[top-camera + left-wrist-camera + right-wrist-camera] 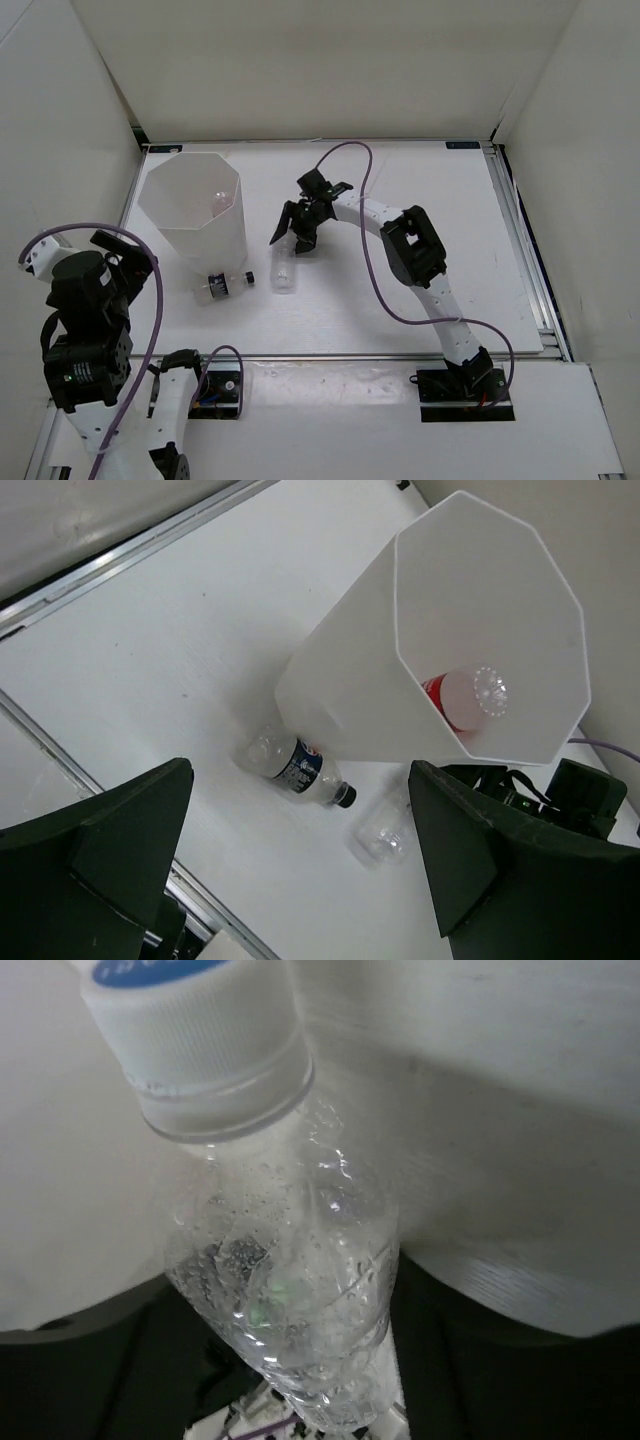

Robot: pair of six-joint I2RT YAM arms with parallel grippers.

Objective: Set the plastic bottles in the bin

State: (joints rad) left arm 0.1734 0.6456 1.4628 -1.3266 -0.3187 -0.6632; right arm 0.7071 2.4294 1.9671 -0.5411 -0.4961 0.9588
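The bin (165, 205) stands at the table's left; it also shows in the left wrist view (350, 680). A red-labelled bottle (218, 206) lies inside it (462, 700). A dark-capped bottle with a blue label (224, 285) lies on the table against the bin's base (298, 770). A plain clear bottle with a white cap (284, 270) lies just right of it (383, 832). My right gripper (293, 238) is open, its jaws on either side of this bottle's upper body. My left gripper (122, 255) is open and empty, held high left of the bin (300, 777).
Metal rails edge the table (520, 250) on the left (90, 780), back and right. White walls close in the sides and back. Purple cables (350, 165) loop off both arms.
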